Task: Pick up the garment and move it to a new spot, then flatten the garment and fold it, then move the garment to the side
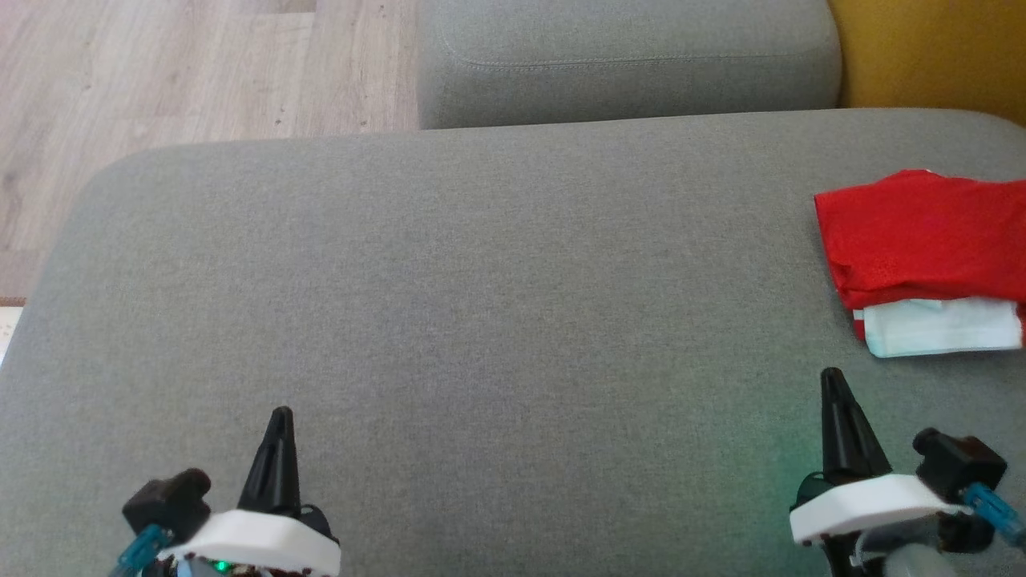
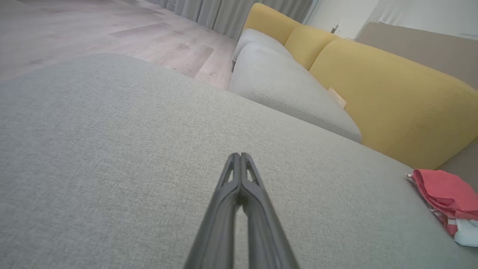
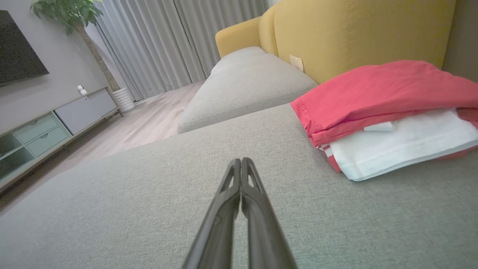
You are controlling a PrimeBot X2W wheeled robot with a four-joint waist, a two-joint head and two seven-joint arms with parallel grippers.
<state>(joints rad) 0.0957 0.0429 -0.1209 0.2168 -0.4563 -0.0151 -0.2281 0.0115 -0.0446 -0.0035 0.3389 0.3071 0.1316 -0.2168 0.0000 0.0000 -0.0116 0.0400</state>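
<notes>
Folded red/white garment (image 1: pixel 922 240) on cushion (image 1: pixel 481 280), near R jaws, far from L jaws, both shut, empty.

There is one red and white garment (image 1: pixel 922 240). There are two grippers: the left gripper (image 1: pixel 280 415) and the right gripper (image 1: pixel 831 375). There are two grey sofa seats: a big seat (image 1: pixel 481 280) and a small seat (image 1: pixel 625 56). There is one plant (image 3: pixel 63 11) in one white pot (image 3: pixel 123 99).

I'm seeing a red-and-white garment (image 1: pixel 914 232), a plain grey cushion (image 1: pixel 481 304), a yellow backrest (image 3: pixel 354 33) and a pale wood-grain floor (image 1: pixel 160 72).
</notes>
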